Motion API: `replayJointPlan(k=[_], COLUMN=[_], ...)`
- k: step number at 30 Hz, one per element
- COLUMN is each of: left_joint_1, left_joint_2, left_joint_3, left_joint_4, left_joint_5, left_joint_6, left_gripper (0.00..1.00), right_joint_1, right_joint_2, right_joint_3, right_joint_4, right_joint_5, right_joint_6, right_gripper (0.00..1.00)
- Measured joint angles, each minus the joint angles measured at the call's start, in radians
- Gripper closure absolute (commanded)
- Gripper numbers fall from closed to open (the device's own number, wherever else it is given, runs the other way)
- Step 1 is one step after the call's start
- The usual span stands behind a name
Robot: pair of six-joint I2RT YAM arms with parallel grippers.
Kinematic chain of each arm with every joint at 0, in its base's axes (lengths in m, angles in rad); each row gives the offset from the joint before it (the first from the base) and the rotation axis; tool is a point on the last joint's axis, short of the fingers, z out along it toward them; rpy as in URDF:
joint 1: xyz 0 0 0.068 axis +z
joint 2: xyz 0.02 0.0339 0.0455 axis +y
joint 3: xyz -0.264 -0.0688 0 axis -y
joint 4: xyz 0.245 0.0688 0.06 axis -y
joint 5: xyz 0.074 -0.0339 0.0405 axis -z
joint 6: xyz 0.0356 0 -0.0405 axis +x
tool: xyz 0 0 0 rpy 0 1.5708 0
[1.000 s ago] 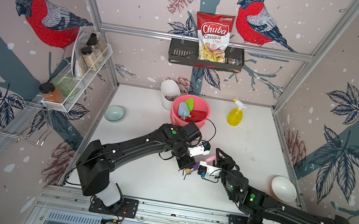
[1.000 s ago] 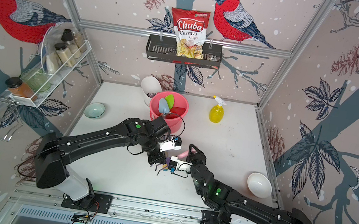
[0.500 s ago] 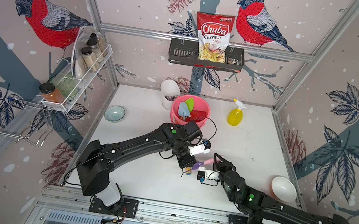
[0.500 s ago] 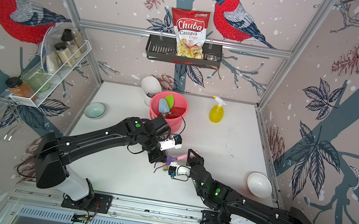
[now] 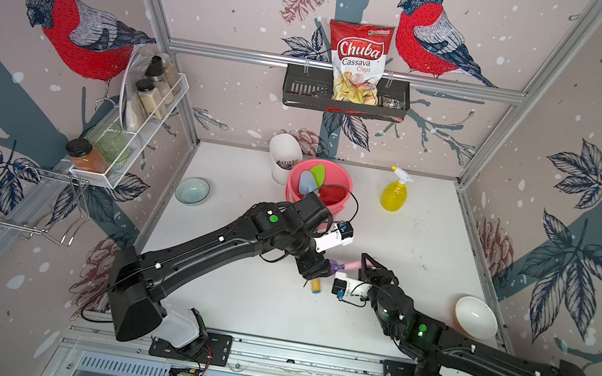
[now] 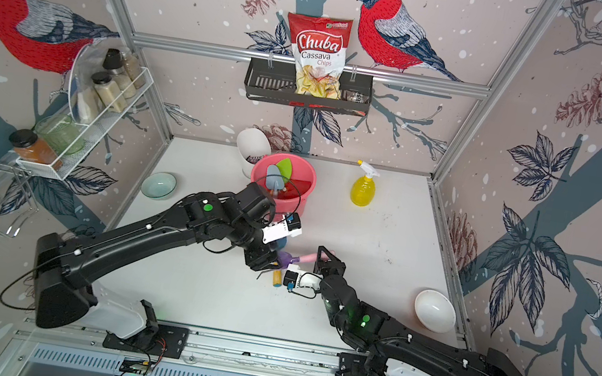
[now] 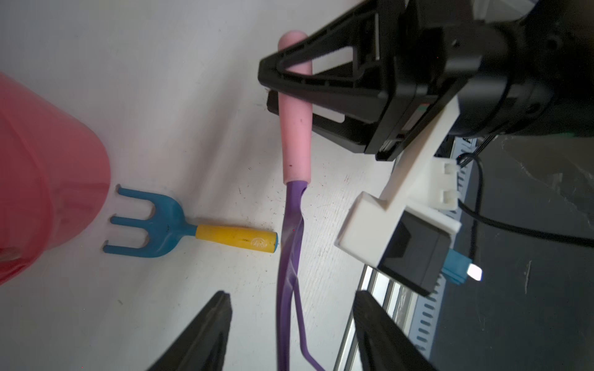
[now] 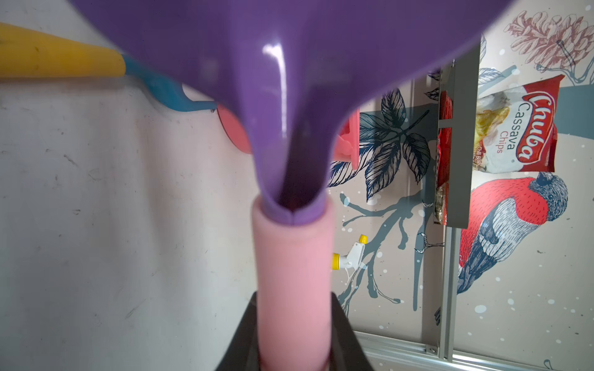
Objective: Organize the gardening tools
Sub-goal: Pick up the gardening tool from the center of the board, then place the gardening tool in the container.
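Right pincer (image 5: 366,265) is clamped on the pink handle of the purple rake (image 7: 294,231); in the right wrist view the handle runs straight out from between my two fingers, the purple head fanning out beyond it. Rake long axis: roughly left-right across the worktop (image 5: 427,239), handle to the right and a little farther back, head to the left. Left pincer (image 7: 291,305) stands open at the head end, one finger on each side of the purple tines with clear gaps, touching nothing that I can see. Cannot tell whether the tines rest on the worktop or hang just above it. Blue fork (image 7: 167,231) lies flat on the worktop, long axis near-far, three prongs pointing far toward the pink bucket (image 7: 48,176) and stopping just short of its wall; its yellow handle points near, its end just beside the rake's neck in the left wrist view. In both top views only the yellow handle end shows below my left wrist. Light-blue trowel (image 5: 307,182) and green spade (image 5: 319,173) stand in the bucket, blades up. Yellow spray bottle (image 5: 394,196) is upright, to the right of the bucket and well apart from both pincers, its nozzle pointing left.
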Motion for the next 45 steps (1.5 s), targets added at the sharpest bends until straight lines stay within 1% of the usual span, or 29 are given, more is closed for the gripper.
replayJointPlan(k=[5,8,10,14,19,26,31,34,38,45], left_joint_1=[0.122,0.187,0.225,0.279,0.326,0.342,0.342,0.342,0.342,0.342], left_joint_2=[-0.145,-0.24,-0.285,-0.36,-0.441,-0.501,-0.507,-0.507,-0.5,-0.489], left_joint_3=[-0.083,-0.153,-0.191,-0.271,-0.351,-0.483,-0.575,-0.614,-0.645,-0.66], left_joint_4=[0.12,0.2,0.257,0.367,0.46,0.602,0.686,0.738,0.79,0.842], left_joint_5=[-0.01,-0.023,-0.034,-0.082,-0.156,-0.195,-0.198,-0.189,-0.178,-0.156], left_joint_6=[-0.046,-0.084,-0.111,-0.162,-0.216,-0.292,-0.366,-0.403,-0.441,-0.467], left_gripper=[0.13,0.06,0.04,0.04,0.04,0.04,0.04,0.04,0.04,0.04], right_joint_1=[-0.005,-0.032,-0.052,-0.101,-0.156,-0.214,-0.249,-0.274,-0.311,-0.351], right_joint_2=[0.024,0.053,0.08,0.141,0.24,0.396,0.489,0.546,0.639,0.78], right_joint_3=[0.023,0.051,0.082,0.182,0.325,0.54,0.649,0.693,0.745,0.799], right_joint_4=[-0.005,-0.02,-0.035,-0.056,-0.052,-0.018,0.034,0.079,0.123,0.199], right_joint_5=[0.018,0.017,0.017,0.007,-0.051,-0.14,-0.218,-0.27,-0.311,-0.357], right_joint_6=[0.08,0.155,0.208,0.335,0.486,0.706,0.862,0.949,1.049,1.166], right_gripper=[1.0,1.0,1.0,1.0,1.0,1.0,1.0,1.0,1.0,1.0])
